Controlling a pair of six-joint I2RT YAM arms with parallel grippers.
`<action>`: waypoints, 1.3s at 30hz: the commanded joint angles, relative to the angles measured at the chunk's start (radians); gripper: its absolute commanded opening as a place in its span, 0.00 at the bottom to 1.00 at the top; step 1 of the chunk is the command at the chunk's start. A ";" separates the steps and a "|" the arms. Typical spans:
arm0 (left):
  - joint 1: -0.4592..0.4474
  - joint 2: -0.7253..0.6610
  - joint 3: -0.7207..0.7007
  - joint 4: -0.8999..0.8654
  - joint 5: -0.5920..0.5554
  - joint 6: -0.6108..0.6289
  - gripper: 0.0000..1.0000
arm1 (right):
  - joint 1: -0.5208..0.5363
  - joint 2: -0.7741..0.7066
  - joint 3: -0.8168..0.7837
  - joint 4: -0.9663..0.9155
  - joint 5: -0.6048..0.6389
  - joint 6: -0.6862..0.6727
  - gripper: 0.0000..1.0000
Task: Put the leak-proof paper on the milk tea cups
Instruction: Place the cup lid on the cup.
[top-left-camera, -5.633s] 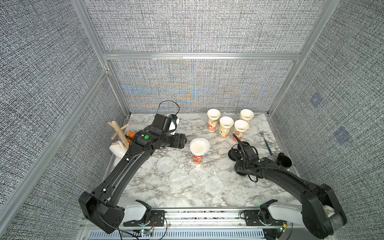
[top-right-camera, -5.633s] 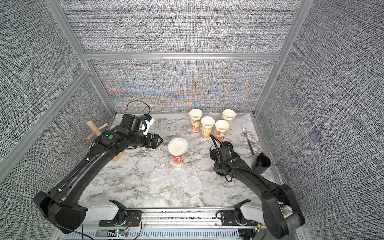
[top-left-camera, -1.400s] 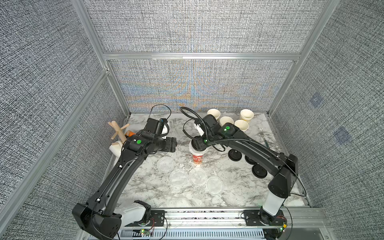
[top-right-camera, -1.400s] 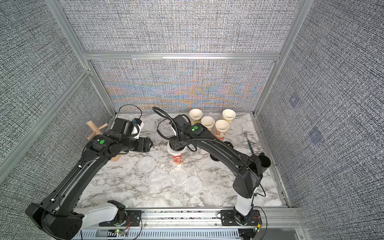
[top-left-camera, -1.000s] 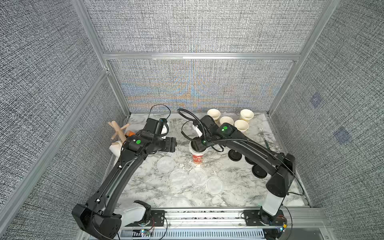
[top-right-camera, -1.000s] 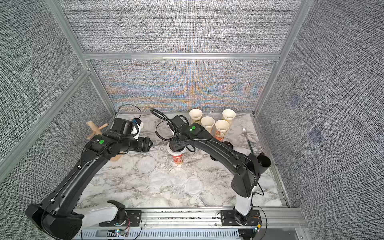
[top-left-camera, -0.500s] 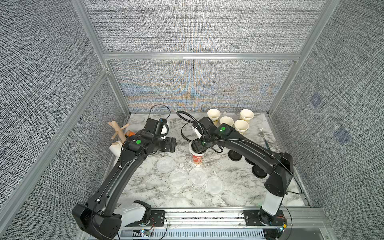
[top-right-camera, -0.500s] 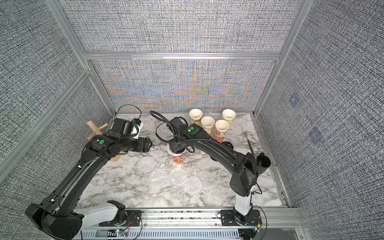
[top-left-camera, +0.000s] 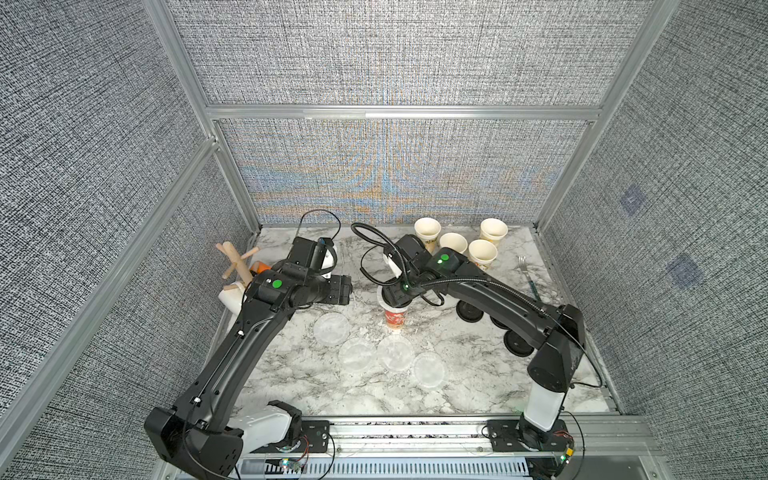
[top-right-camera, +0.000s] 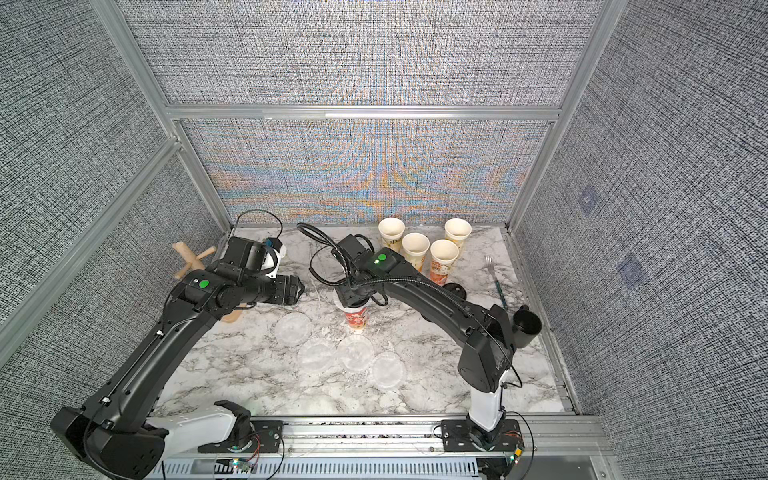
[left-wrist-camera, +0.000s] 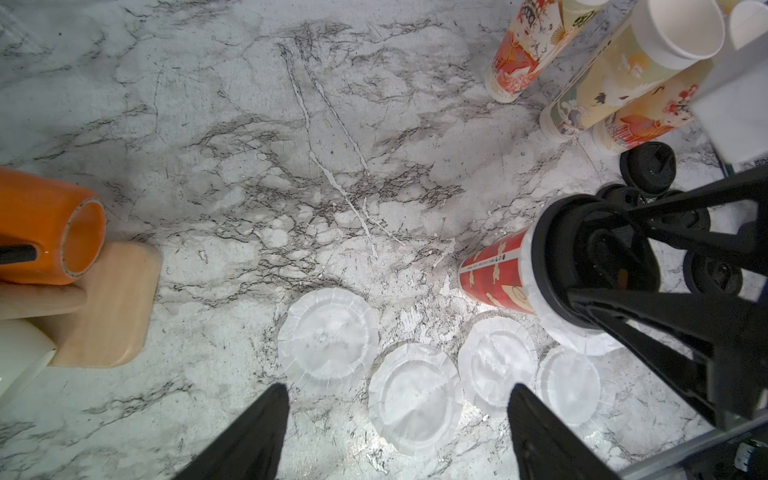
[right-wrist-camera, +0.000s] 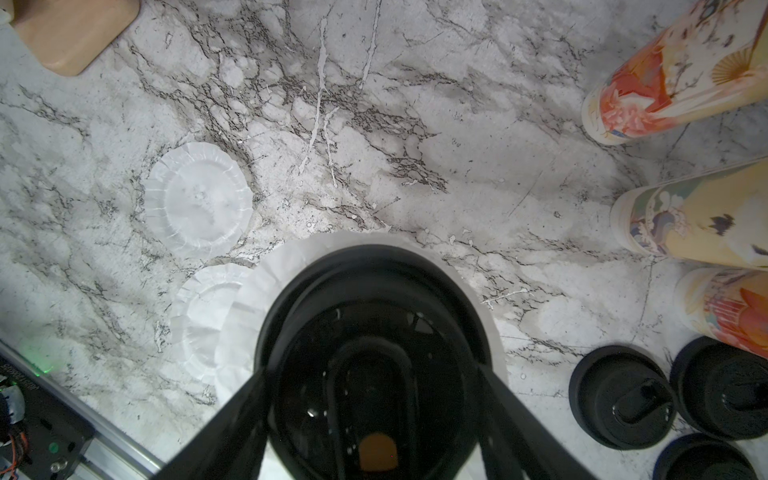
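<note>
marble table: black lid newly on cup

You have four milk tea cups by the table's back-right corner, a fifth cup mid-table, paper discs just before it.

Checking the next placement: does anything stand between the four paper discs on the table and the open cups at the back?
Yes. The right arm stretches across between the paper discs and the open cups, with the right gripper around a black lid on the middle cup.
</note>
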 joint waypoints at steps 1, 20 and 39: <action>0.001 -0.003 0.000 0.004 0.003 0.011 0.85 | 0.003 0.001 -0.001 -0.003 -0.001 -0.001 0.81; 0.004 0.003 0.001 0.010 0.017 0.009 0.84 | 0.003 -0.036 0.006 0.001 -0.011 0.004 0.96; 0.004 0.010 0.004 0.009 0.023 0.014 0.84 | 0.001 -0.025 -0.020 0.036 -0.052 0.009 0.94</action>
